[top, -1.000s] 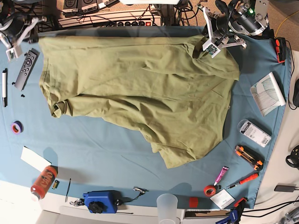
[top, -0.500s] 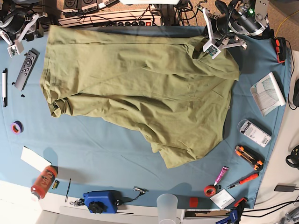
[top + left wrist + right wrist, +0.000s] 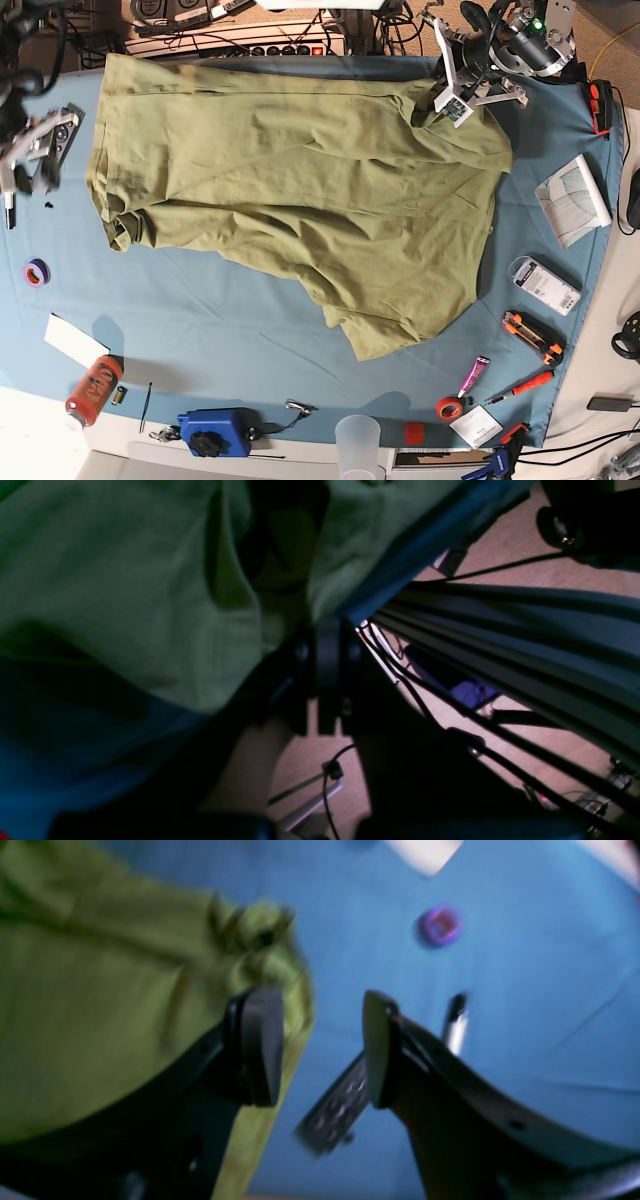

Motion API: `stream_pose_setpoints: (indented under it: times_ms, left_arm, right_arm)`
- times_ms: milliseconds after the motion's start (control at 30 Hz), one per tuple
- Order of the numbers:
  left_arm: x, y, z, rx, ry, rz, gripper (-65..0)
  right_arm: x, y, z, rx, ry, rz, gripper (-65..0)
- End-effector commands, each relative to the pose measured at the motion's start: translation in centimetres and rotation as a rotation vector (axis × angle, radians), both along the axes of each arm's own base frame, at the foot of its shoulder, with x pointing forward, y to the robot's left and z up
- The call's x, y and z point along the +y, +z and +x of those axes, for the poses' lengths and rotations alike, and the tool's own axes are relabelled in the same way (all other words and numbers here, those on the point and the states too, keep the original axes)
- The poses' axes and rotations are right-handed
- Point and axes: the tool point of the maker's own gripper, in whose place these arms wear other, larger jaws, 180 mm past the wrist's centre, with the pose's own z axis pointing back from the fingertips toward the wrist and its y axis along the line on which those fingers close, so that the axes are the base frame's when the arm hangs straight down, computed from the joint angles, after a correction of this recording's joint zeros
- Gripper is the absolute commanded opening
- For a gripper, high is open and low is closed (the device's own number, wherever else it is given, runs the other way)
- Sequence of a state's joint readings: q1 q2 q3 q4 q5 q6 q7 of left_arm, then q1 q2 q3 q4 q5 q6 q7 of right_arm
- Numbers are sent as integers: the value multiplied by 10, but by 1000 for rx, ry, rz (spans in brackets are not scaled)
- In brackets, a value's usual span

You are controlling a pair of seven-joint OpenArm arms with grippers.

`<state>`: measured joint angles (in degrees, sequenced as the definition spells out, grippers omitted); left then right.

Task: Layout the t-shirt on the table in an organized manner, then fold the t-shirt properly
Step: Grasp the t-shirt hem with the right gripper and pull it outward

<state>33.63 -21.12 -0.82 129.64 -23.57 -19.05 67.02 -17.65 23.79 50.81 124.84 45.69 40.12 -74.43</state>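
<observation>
The olive-green t-shirt (image 3: 300, 180) lies spread over the far half of the light-blue table (image 3: 250, 330), with wrinkles and a flap hanging toward the front right. My left gripper (image 3: 452, 100) is at the shirt's far right corner by the table's far edge. In the left wrist view the gripper (image 3: 327, 630) is shut on the shirt's (image 3: 125, 580) edge. My right gripper (image 3: 22, 165) hovers off the shirt's left edge. In the right wrist view the gripper (image 3: 320, 1050) is open and empty, with the shirt (image 3: 100, 990) just left of it.
A remote (image 3: 335, 1110) lies under the right gripper, a pen (image 3: 455, 1022) and a purple tape roll (image 3: 36, 272) beside it. An orange bottle (image 3: 93, 390), blue device (image 3: 212, 432) and plastic cup (image 3: 358, 445) line the front edge. A booklet (image 3: 575, 198) and tools (image 3: 532, 336) lie at the right.
The shirt's far left corner was drawn back to the table's far edge. My right gripper then moved away from that corner toward the front along the left edge. The left gripper stayed put.
</observation>
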Motion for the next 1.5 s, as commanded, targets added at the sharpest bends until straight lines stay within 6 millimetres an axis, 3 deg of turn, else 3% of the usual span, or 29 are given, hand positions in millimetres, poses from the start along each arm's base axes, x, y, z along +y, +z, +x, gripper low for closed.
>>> stream_pose_setpoints:
  times_ms: [0, 100, 267, 533, 700, 767, 867, 900, 1067, 1267, 1333, 1467]
  left_arm:
    - [-3, 7, 2, -26, -4, -17, -650]
    - [-4, 8, 4, -33, -3, -26, -650]
    - [-4, 8, 3, -32, -3, -25, -650]
    - [-5, 9, 6, -44, -1, -35, -650]
    - [-5, 9, 5, -44, -1, -35, -650]
    - [-5, 9, 5, -43, 0, -34, -650]
    - [-5, 9, 5, -42, -1, -33, -650]
    - [-5, 9, 5, -41, -1, -32, -650]
    - [-4, 8, 4, -37, -2, -29, -650]
    - [-5, 8, 4, -37, -1, -29, -650]
    - [-5, 8, 4, -37, -1, -29, -650]
    - [-5, 8, 5, -38, -1, -30, -650]
  right_arm:
    - [5, 11, 10, -32, 37, -24, -389]
    - [14, -3, 30, 9, 87, -32, -390]
    - [8, -44, 67, 80, 65, -45, -390]
    - [26, -96, 116, 193, 108, -16, -390]
    - [35, -130, 131, 298, 105, -15, -391]
    - [37, -137, 134, 317, 100, -17, -436]
    - [39, -135, 143, 302, 92, -14, -622]
    - [37, -130, 148, 275, 83, -23, -650]
    - [18, -86, 185, 84, 6, -104, -650]
    - [21, -38, 217, -70, 21, -97, -650]
    - [17, -34, 227, -87, 10, -77, -650]
    - [-2, -60, 243, -28, -55, 9, -650]
